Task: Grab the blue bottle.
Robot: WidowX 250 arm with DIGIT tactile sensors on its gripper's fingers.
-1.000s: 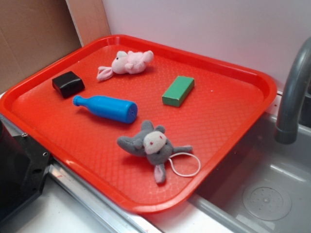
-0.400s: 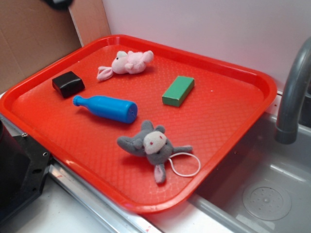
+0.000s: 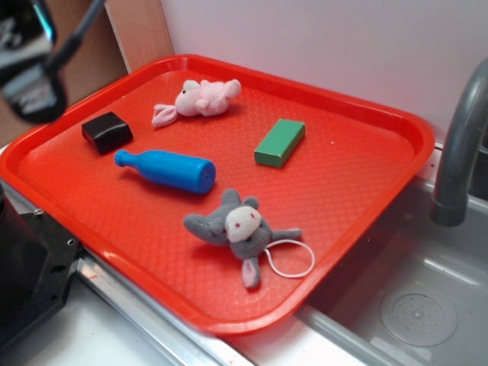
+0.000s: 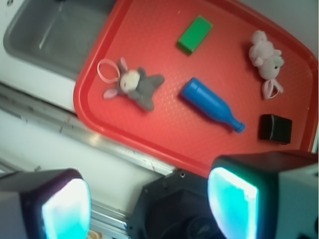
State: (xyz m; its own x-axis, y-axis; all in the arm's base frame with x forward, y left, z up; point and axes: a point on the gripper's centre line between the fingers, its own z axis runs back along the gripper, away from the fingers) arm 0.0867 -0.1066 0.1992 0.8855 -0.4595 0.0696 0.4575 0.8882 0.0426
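The blue bottle (image 3: pixel 166 168) lies on its side on the red tray (image 3: pixel 366 183), cap pointing left toward the black block (image 3: pixel 107 131). In the wrist view the blue bottle (image 4: pixel 211 104) lies far below, mid-tray. My gripper (image 3: pixel 30 57) is a blur at the top left of the exterior view, high above the tray's left edge. From the wrist my gripper (image 4: pixel 149 204) stands open, two glowing pads wide apart with nothing between them, over the tray's near edge and the black robot base (image 4: pixel 174 209).
On the tray also lie a pink plush (image 3: pixel 200 99), a green block (image 3: pixel 280 142) and a grey plush (image 3: pixel 236 227) with a white loop. A sink (image 3: pixel 412 297) with a grey faucet (image 3: pixel 461 145) is at the right. A cardboard wall (image 3: pixel 69 46) stands behind left.
My gripper has come into the exterior view at the top left, moving fast and blurred. Nothing on the tray has moved.
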